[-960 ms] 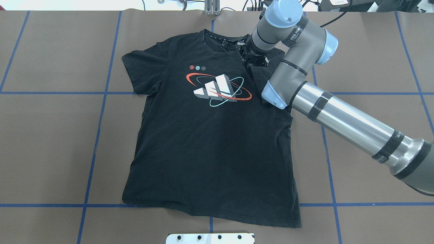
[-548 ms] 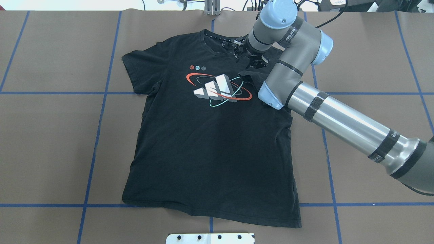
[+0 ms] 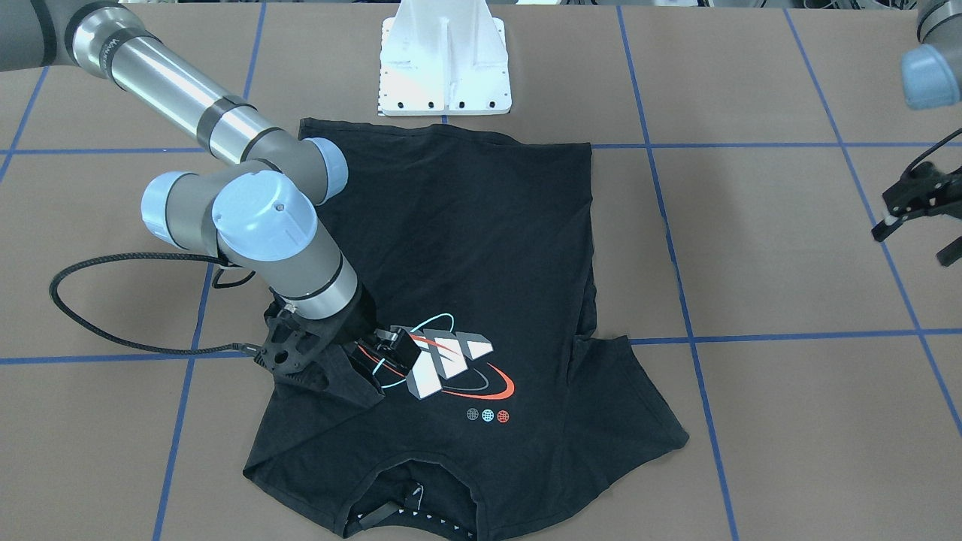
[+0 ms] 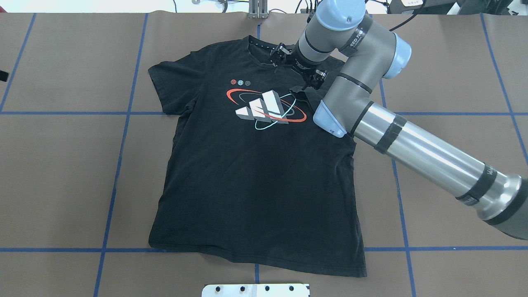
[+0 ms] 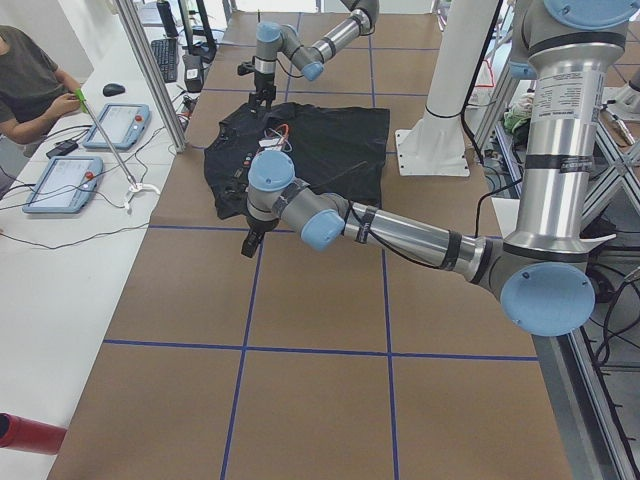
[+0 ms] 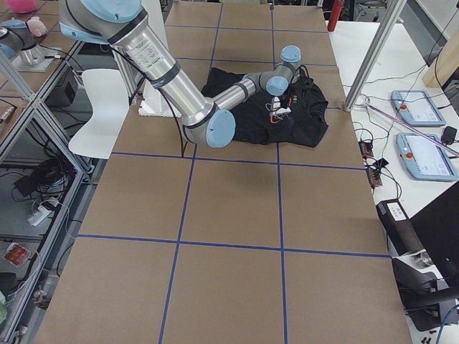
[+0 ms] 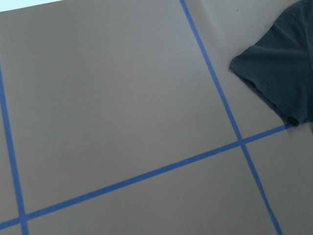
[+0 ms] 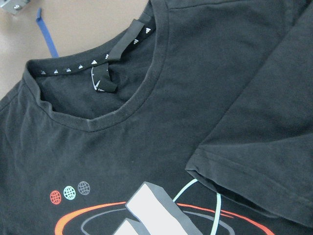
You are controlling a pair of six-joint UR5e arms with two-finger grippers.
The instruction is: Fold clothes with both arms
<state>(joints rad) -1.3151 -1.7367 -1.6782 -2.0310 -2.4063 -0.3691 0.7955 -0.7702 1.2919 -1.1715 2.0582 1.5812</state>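
The black T-shirt (image 4: 255,177) lies flat, print up, with its collar at the far side (image 3: 481,248). Its right sleeve (image 4: 303,94) is folded inward, and its hem (image 8: 195,169) rests on the teal ring of the print. My right gripper (image 3: 342,353) hovers just above that folded sleeve (image 3: 331,379), near the collar (image 4: 298,68), and looks open with nothing in it. My left gripper (image 3: 918,237) hangs open over bare table well off the shirt's left sleeve (image 7: 283,63). It is empty.
The white pedestal (image 3: 443,68) stands at the robot's edge by the shirt's hem. A black cable loop (image 3: 90,300) trails from the right wrist. Blue tape lines (image 4: 123,136) grid the brown table. A seated person (image 5: 30,80) and tablets (image 5: 115,125) are beyond the far edge.
The right gripper brought the right sleeve inward onto the edge of the print. Its wrist then turned and shifted slightly toward the collar while the sleeve stayed where it lay.
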